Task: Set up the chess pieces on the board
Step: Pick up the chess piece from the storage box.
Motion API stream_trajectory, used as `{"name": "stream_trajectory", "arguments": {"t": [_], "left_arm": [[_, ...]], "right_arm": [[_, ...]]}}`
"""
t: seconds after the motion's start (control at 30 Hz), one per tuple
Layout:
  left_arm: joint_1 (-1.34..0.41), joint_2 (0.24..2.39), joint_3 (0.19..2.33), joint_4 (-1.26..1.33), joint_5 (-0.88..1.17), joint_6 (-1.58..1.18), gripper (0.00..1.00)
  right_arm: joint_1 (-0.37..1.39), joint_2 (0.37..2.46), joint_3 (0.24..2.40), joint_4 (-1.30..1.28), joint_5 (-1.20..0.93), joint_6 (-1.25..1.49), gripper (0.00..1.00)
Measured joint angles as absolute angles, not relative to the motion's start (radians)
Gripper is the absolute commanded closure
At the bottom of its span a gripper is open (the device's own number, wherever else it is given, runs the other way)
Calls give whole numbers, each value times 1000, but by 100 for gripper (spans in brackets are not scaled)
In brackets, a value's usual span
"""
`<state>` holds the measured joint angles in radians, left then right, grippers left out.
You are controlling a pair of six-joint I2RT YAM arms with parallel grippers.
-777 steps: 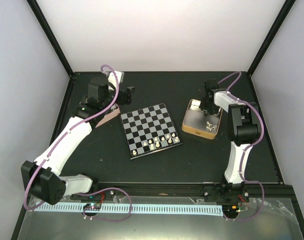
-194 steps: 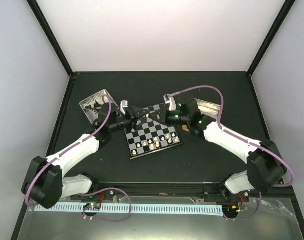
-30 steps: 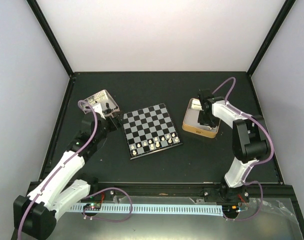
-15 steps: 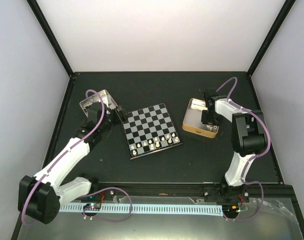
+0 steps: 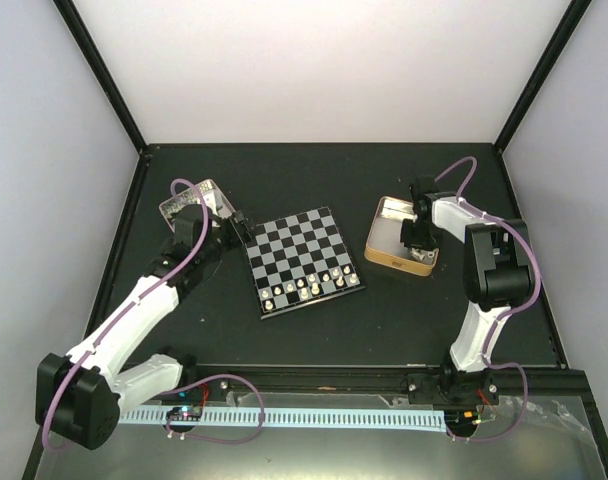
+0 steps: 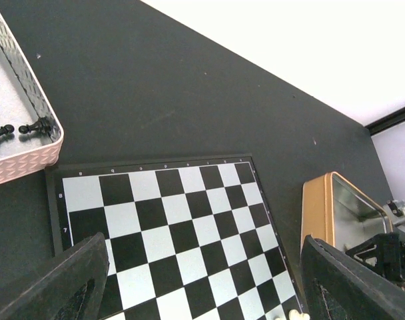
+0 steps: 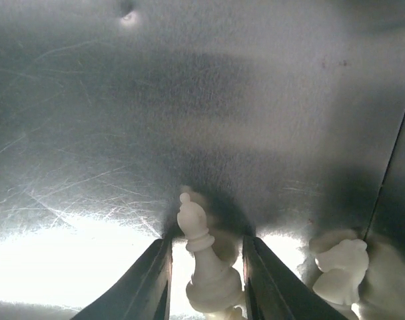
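Right gripper (image 7: 206, 243) down in tan box (image 5: 389, 262), jaws flanking white bishop (image 7: 201, 267) (cannot tell if clamped yet). Piece likely light, rigid, slick, easily toppled; take low on stem, above base. Left gripper (image 6: 206, 267) spread wide, empty, over board (image 5: 294, 240)

The board (image 6: 169, 227) runs off the bottom of the left wrist view, where the left gripper (image 6: 204, 267) shows only dark finger ends in the corners and one cream piece (image 6: 300, 315) is a sliver. The pinkish tray (image 6: 29, 157) is cut by the left edge, the tan box (image 6: 317, 220) by the right. In the right wrist view the white bishop (image 7: 201, 260) shows its base between the fingertips, but whether the right gripper (image 7: 206, 245) touches it cannot be told; the knight (image 7: 339, 270) beside it is blurred
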<state>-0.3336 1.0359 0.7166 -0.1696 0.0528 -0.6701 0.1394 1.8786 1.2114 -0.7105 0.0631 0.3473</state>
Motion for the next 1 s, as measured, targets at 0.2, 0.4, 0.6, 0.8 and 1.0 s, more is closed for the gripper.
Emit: {"name": "stream_trajectory", "arguments": {"t": [0.2,0.4,0.6,0.8,1.0], "left_arm": [[-334,1027,717,-171,53,-665,20],[-334,1027,717,-171,53,-664,20],[-334,1023,717,-171,54,-661,20],[-334,1019,717,-162,112,-645,20],[-334,1042,718,-121,234,-631,20]], "right_arm": [[139,1876,1206,-714,38,354,72],[139,1866,1194,-714,22,362,90],[139,1861,1192,-701,24,368,91],[139,1763,1150,-630,15,369,91],[139,1599,1124,-498,-79,372,90]]}}
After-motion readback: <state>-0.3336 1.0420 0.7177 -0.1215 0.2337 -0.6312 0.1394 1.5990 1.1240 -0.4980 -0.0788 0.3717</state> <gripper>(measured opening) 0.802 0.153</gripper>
